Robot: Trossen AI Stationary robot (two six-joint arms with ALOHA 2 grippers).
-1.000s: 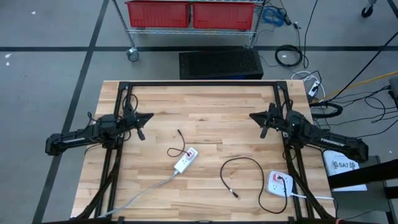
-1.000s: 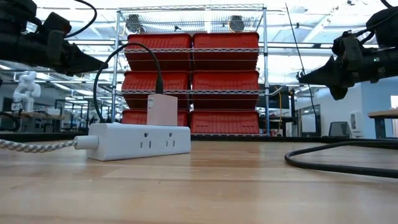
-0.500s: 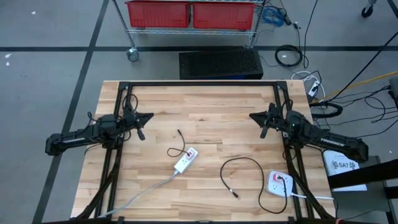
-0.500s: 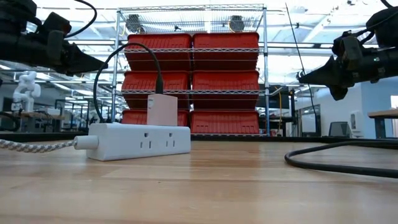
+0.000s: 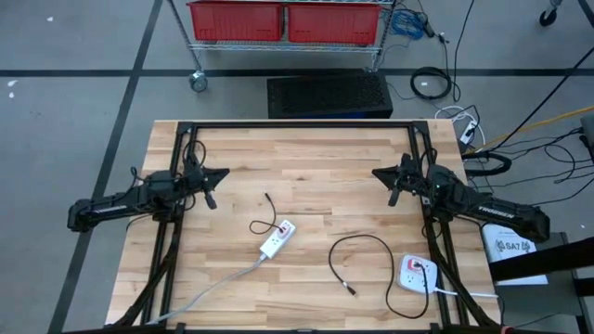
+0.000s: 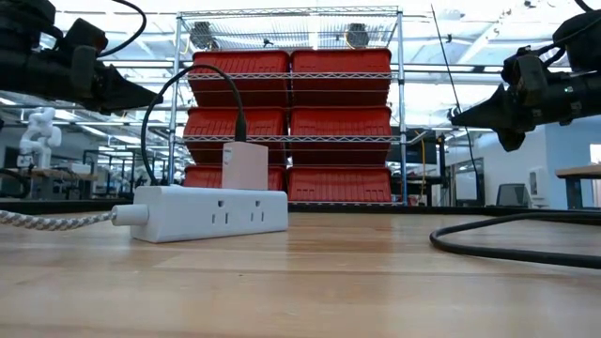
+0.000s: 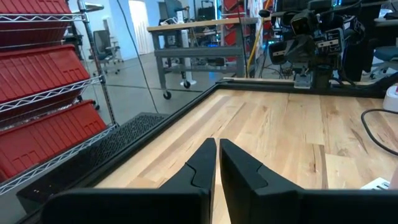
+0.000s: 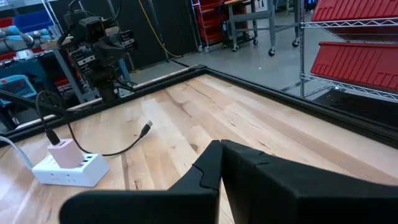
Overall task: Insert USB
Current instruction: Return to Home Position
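**Now that the insertion looks done, both arms hang clear**

Since the black USB cable (image 6: 241, 125) already rises from the pink charger adapter (image 6: 245, 165), which stands plugged into the white outlet extension (image 5: 272, 244), no further reach seems needed. The left gripper (image 5: 224, 173) hovers beyond the extension and to its left, fingers pressed together. The right gripper (image 5: 376, 173) hovers beyond it to the right, farther off, likewise closed. The extension's long axis runs diagonally, its adapter end pointing toward the right arm.
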